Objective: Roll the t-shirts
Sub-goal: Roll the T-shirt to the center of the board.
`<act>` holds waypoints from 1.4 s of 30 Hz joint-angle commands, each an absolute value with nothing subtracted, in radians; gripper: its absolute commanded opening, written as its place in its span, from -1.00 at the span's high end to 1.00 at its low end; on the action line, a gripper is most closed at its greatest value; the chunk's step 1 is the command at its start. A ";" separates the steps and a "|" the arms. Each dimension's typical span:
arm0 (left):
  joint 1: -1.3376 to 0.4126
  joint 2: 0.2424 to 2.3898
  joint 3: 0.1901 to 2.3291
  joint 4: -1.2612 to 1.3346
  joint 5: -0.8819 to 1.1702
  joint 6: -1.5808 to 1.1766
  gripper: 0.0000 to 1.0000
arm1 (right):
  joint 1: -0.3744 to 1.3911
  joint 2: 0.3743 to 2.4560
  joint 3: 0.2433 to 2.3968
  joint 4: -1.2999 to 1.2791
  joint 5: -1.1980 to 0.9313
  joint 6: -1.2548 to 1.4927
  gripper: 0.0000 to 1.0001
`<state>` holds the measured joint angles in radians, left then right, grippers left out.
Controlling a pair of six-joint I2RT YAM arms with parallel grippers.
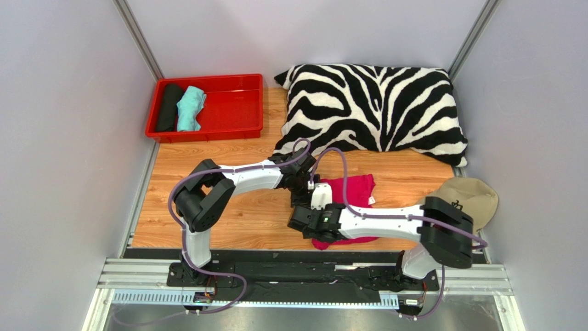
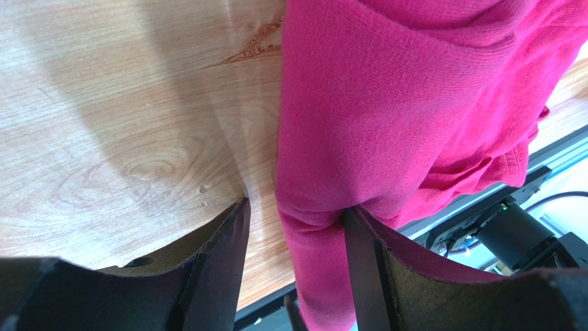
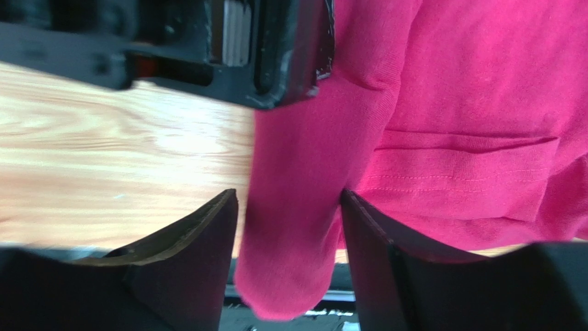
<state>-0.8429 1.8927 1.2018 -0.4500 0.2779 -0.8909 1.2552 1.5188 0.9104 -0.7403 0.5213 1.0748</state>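
Red tray (image 1: 207, 131): far left corner of the wooden table (image 1: 241, 214), just left of the pillow.
Black roll (image 1: 168, 107): lies in the left part of the tray, running near to far.
Teal roll (image 1: 190, 108): in the tray, touching the black roll's right side.
Left gripper (image 2: 295, 207): reaches in at the left edge of the pink t-shirt (image 1: 352, 189). Its jaws stand wide apart and astride the folded edge. One finger presses the cloth and the other rests apart from it over bare wood, so nothing is clamped.
Pink t-shirt: lies flat at the middle of the table, near the pillow's near side. Its near end hangs over the table's near edge.
Right gripper (image 3: 288, 194): at the same left edge, nearer than the left gripper. Its jaws are spread, with the thick folded edge between them and not pinched.
Zebra pillow (image 1: 376, 103): far side, centre to right.
Beige cap (image 1: 473, 196): right edge of the table, right of the shirt and apart from it.
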 commanded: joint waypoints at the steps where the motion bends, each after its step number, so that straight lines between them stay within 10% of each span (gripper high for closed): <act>1: -0.853 1.917 1.218 -0.495 0.245 -0.865 -0.21 | 1.262 1.592 0.963 -0.842 0.588 1.088 -0.08; 4: -0.853 1.910 1.215 -0.491 0.252 -0.856 -0.22 | 1.262 1.585 0.933 -0.807 0.572 1.089 0.41; 7: -0.845 1.882 1.195 -0.462 0.267 -0.835 -0.28 | 1.261 1.497 0.832 -0.666 0.522 1.062 0.47; 23: -0.750 1.701 0.879 -0.006 0.541 -0.781 -0.37 | 1.170 1.085 0.232 0.158 0.242 1.141 0.46; 38: -0.761 1.830 0.925 0.029 0.512 -0.833 -0.23 | 1.161 0.965 0.115 0.156 0.256 1.256 0.42; 42: -0.791 1.856 0.974 -0.055 0.437 -0.871 0.01 | 1.161 0.948 0.127 0.111 0.275 1.249 0.12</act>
<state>-0.7673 1.8221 0.9131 0.0296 0.5491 -0.8413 1.1610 0.9630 0.1364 0.1921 0.2684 1.2354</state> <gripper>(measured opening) 0.557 0.345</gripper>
